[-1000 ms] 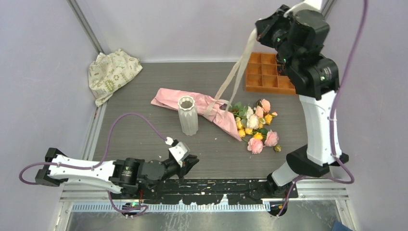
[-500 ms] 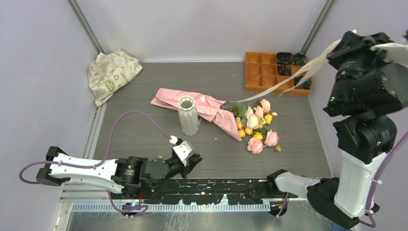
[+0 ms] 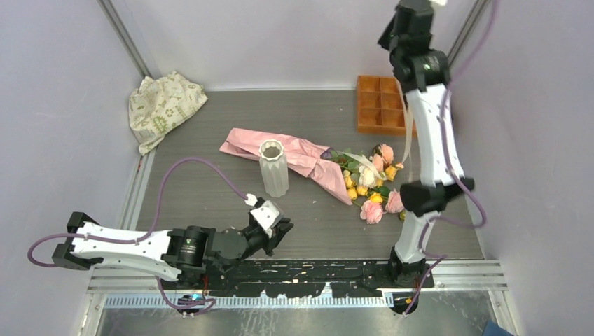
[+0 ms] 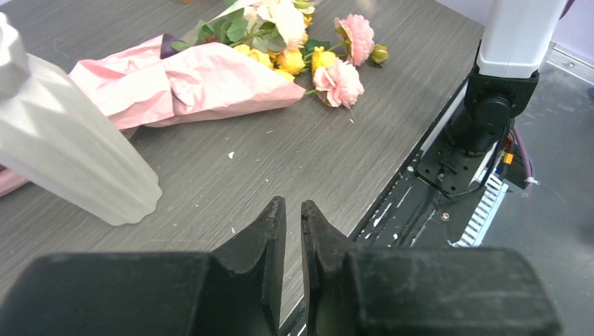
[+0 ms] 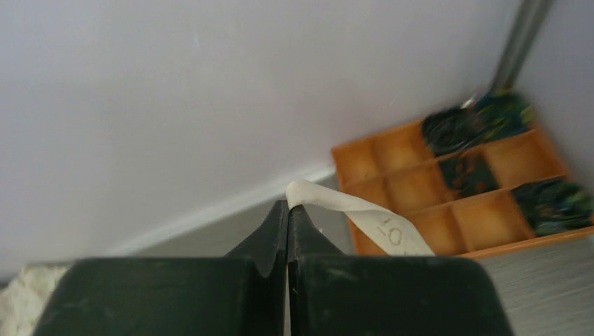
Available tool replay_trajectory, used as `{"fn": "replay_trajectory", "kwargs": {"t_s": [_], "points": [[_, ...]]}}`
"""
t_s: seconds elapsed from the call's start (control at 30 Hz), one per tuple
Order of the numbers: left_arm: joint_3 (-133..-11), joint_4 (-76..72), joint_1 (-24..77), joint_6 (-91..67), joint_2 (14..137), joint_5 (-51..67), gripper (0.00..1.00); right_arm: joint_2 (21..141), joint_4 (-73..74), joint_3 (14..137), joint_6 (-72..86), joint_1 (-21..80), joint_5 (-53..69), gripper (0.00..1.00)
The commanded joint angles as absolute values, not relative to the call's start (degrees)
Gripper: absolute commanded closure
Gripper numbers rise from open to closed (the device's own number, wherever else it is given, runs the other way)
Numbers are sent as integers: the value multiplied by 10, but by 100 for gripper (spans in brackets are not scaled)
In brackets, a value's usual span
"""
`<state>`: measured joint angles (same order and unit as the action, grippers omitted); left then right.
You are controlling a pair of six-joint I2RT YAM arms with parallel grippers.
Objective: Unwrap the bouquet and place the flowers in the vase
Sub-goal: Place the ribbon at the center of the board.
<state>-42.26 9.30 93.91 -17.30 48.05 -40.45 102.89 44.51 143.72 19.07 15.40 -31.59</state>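
Note:
The bouquet's pink paper [image 3: 294, 152] lies crumpled across the middle of the table, still around the stems. The flowers [image 3: 372, 183], peach, pink, cream and yellow, spill from its right end. The white ribbed vase [image 3: 273, 169] stands upright just in front of the paper. My right gripper [image 5: 287, 204] is raised high near the back wall, shut on the cream ribbon [image 5: 364, 213]. The ribbon [image 3: 407, 140] hangs down to the flowers. My left gripper [image 4: 293, 203] hovers well above the table near the front edge, a narrow gap between its fingers and nothing in it. Vase [image 4: 70, 154] and paper [image 4: 189, 80] lie ahead of it.
An orange compartment tray [image 3: 379, 105] sits at the back right, some cells holding dark items. A crumpled patterned cloth [image 3: 164, 103] lies in the back left corner. The right arm's upright links [image 3: 431, 140] stand beside the flowers. A black rail [image 3: 315, 269] runs along the front edge.
The right arm swung from the far right back toward the middle and sank lower, taking the ribbon down with it. The left arm has stayed put.

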Motion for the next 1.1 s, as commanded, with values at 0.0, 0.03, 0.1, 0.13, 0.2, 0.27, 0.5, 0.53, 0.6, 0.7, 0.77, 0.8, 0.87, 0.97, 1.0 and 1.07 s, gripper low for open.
{"fn": "replay_trajectory", "kwargs": {"t_s": [0.0, 0.03, 0.1, 0.13, 0.2, 0.27, 0.5, 0.53, 0.6, 0.7, 0.77, 0.8, 0.87, 0.97, 1.0, 1.07], "points": [[-446, 106, 940, -177, 445, -450, 84, 1124, 482, 1450, 317, 93, -19, 99], [-444, 108, 940, -177, 441, -454, 84, 1138, 462, 1445, 321, 92, 18, 99], [-438, 109, 940, -174, 433, -462, 84, 1161, 412, 1421, 331, 91, 81, 99], [-436, 107, 940, -172, 430, -465, 84, 1173, 394, 1412, 335, 91, 107, 96], [-434, 106, 940, -168, 430, -471, 84, 1194, 382, 1402, 338, 91, 143, 85], [-436, 107, 940, -168, 431, -472, 84, 1208, 393, 1392, 333, 91, 162, 65], [-455, 135, 940, -168, 434, -492, 84, 1118, 374, 1185, 299, 114, 197, 35], [-457, 138, 940, -167, 433, -498, 84, 1094, 357, 1138, 297, 127, 197, 34], [-460, 141, 940, -163, 429, -506, 84, 1039, 333, 1049, 303, 148, 197, 34], [-463, 148, 940, -165, 421, -512, 84, 978, 270, 914, 336, 173, 224, 35], [-463, 157, 940, -168, 417, -514, 84, 952, 235, 839, 360, 191, 247, 35], [-463, 161, 940, -170, 416, -517, 84, 945, 220, 817, 370, 202, 257, 35], [-465, 171, 940, -171, 413, -523, 84, 934, 205, 781, 389, 224, 262, 36], [-470, 185, 940, -174, 405, -531, 84, 921, 184, 732, 412, 245, 245, 36], [-472, 191, 940, -178, 400, -533, 85, 919, 176, 714, 418, 247, 242, 36], [-472, 201, 940, -187, 390, -534, 85, 916, 161, 684, 423, 247, 236, 36]]}}
